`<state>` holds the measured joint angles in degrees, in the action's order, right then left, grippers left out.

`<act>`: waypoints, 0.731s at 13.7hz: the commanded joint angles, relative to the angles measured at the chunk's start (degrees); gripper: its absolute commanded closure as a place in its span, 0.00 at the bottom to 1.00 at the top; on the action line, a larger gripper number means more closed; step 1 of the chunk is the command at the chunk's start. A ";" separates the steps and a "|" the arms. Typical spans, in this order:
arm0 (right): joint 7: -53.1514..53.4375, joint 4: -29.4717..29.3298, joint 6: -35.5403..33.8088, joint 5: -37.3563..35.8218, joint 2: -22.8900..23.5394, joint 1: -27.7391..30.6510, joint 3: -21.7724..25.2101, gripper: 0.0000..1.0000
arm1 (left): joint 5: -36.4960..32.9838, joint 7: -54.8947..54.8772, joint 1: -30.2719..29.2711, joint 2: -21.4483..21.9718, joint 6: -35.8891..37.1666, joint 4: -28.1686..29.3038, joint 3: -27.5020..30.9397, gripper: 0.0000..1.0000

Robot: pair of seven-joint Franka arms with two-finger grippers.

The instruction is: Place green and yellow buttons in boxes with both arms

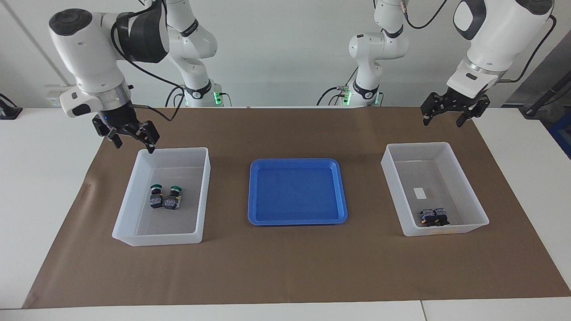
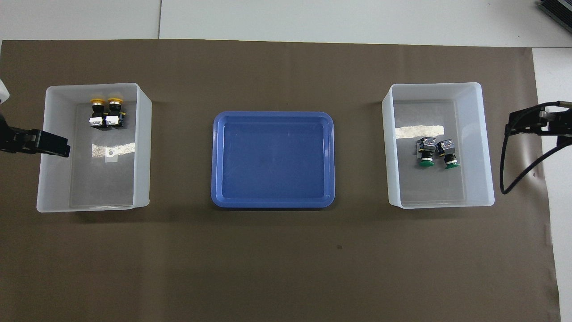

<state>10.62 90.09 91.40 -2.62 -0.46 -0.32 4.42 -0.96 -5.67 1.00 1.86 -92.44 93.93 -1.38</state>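
Both tools hang released: right tool at upper left above the green buttons' box, left tool at upper right above the yellow buttons' box.

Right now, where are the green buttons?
Both green buttons lie side by side in the box at the right arm's end, beside the blue tray.

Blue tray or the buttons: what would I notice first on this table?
Probably the bright blue tray, bare in the table's middle between two white boxes. Two green buttons lie in the box at the right arm's end, two yellow buttons in the other box.
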 commanded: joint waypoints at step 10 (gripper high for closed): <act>-5.43 0.44 -3.33 1.48 -2.00 1.46 -0.72 0.00 | 1.57 1.36 -1.17 1.30 1.56 -0.06 -0.02 0.00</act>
<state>6.62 89.88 88.59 -2.28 -1.70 -0.27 4.62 -0.23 -4.82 0.24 2.28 -92.41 93.92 -1.33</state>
